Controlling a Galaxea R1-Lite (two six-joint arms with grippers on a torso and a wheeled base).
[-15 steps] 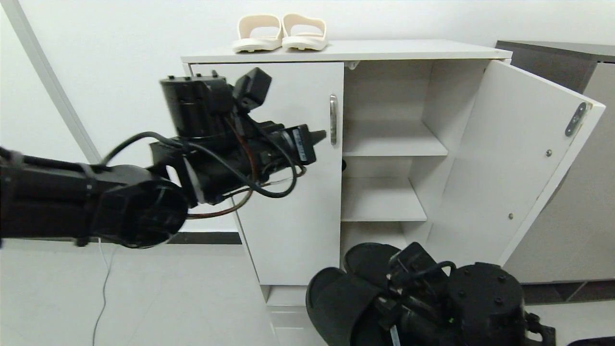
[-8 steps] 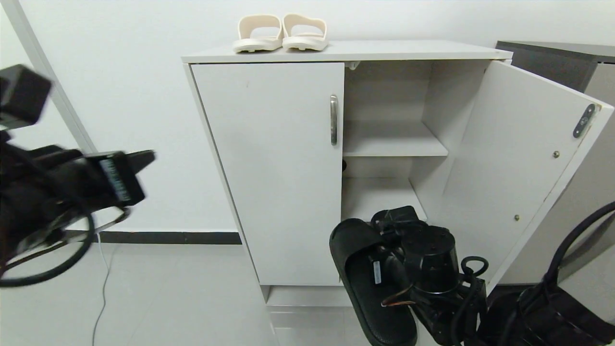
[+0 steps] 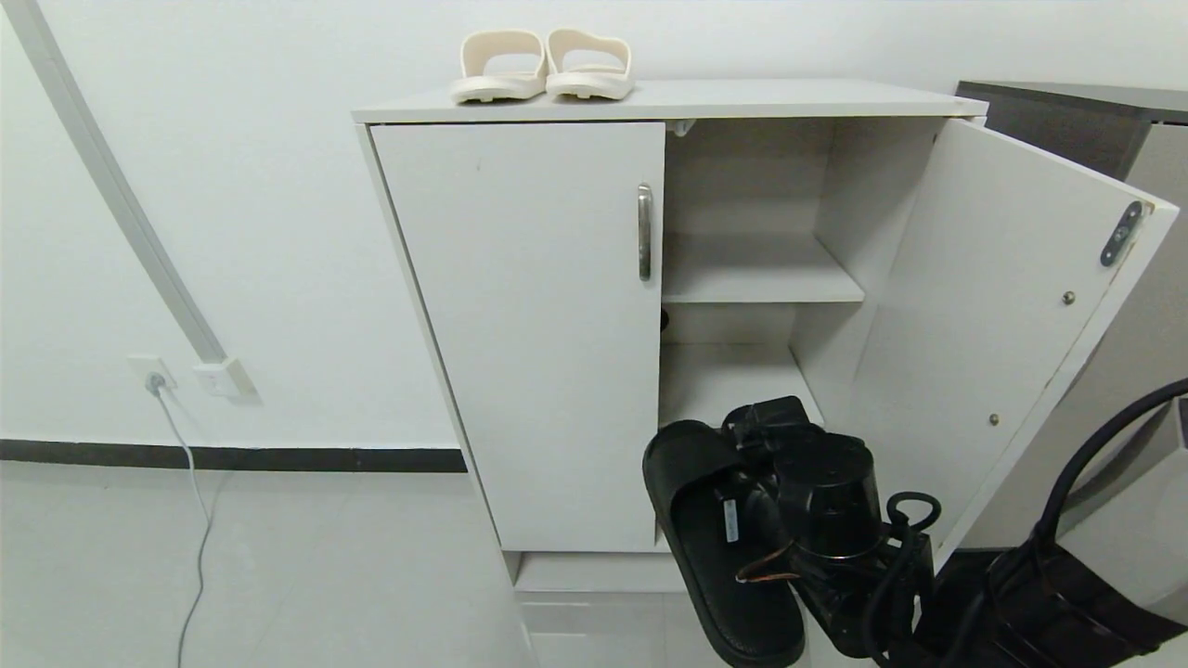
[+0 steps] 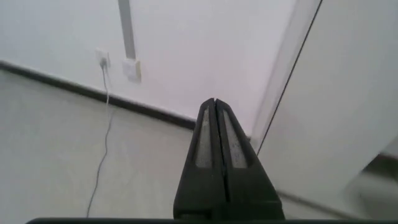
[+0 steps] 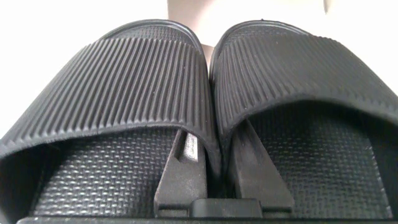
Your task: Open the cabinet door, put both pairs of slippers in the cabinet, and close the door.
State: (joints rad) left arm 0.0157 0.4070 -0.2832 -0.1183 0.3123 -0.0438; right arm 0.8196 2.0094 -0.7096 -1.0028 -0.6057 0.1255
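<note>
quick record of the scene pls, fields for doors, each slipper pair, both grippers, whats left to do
cabinet doors: right door swung open; left door shut
black slippers: pinched together in right gripper, in front of the open half, not yet inside
beige slippers: on the cabinet top
left gripper: shut, holding nothing
left to do: shelve both pairs, close the door

The white cabinet (image 3: 789,93) stands against the wall, its left door (image 3: 529,325) shut and its right door (image 3: 974,306) swung wide, showing two shelves (image 3: 756,269) inside. A cream pair of slippers (image 3: 543,63) sits side by side on its top. The black ribbed pair (image 3: 715,538) hangs before the opening, inner edges pinched together in the right tool (image 5: 214,155).
</note>
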